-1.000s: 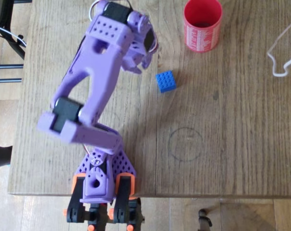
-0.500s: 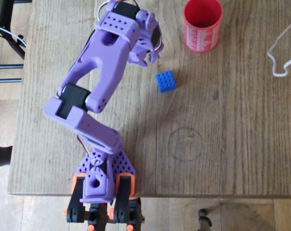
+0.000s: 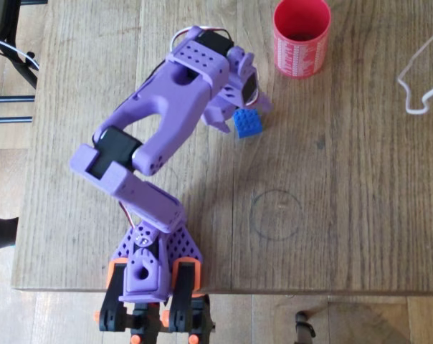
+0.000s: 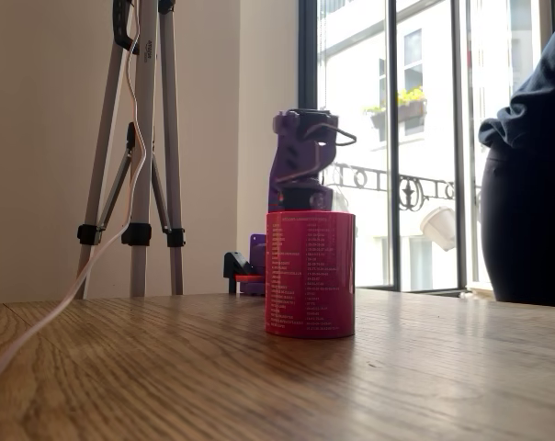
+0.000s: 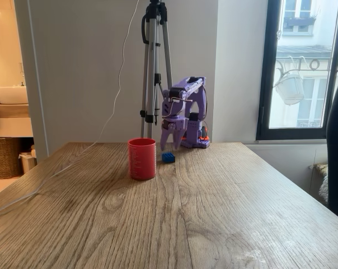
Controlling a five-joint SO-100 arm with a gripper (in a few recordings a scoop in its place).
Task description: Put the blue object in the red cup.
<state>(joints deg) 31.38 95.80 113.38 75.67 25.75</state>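
Swung toward red cup [image 3: 300, 37], end effector [image 3: 239, 115] now over blue brick [image 3: 249, 124]; brick on bench [image 3: 345, 201], near cup, apparently not yet gripped. Finger spread unclear. Grasp likely next.

Wooden table [image 3: 345, 215] — red cup [image 3: 300, 37], blue brick [image 3: 249, 123], white cable [image 3: 417, 79] on it.

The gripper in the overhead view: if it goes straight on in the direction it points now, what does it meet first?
Most likely the blue brick. The gripper points down over the brick's upper left part, with its fingers around that edge. The red cup stands apart, further up and right. Height above the brick is unclear.
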